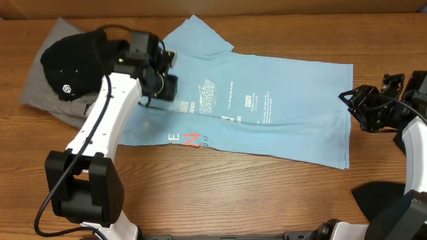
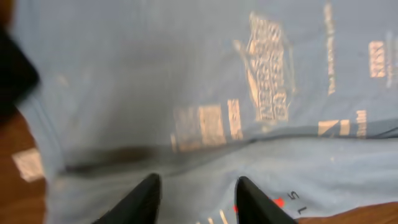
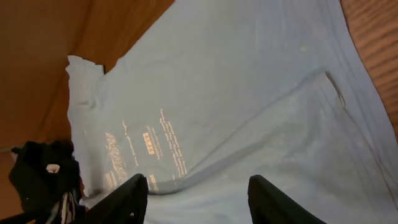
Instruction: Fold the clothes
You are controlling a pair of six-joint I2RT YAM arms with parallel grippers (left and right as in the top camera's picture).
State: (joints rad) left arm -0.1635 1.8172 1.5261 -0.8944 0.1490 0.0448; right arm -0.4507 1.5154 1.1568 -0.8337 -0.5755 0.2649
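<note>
A light blue T-shirt (image 1: 253,107) with white print and a red mark lies spread on the wooden table, folded lengthwise; it also shows in the left wrist view (image 2: 205,81) and the right wrist view (image 3: 249,112). My left gripper (image 1: 162,90) hovers open and empty over the shirt's left end (image 2: 196,196). My right gripper (image 1: 348,103) is open and empty over the shirt's right edge (image 3: 196,199). A black garment (image 1: 73,57) lies on a grey garment (image 1: 40,80) at the far left.
The wooden table (image 1: 267,193) has bare surface in front of the shirt. A dark object (image 1: 377,197) lies near the front right corner. The black garment also shows in the right wrist view (image 3: 40,174).
</note>
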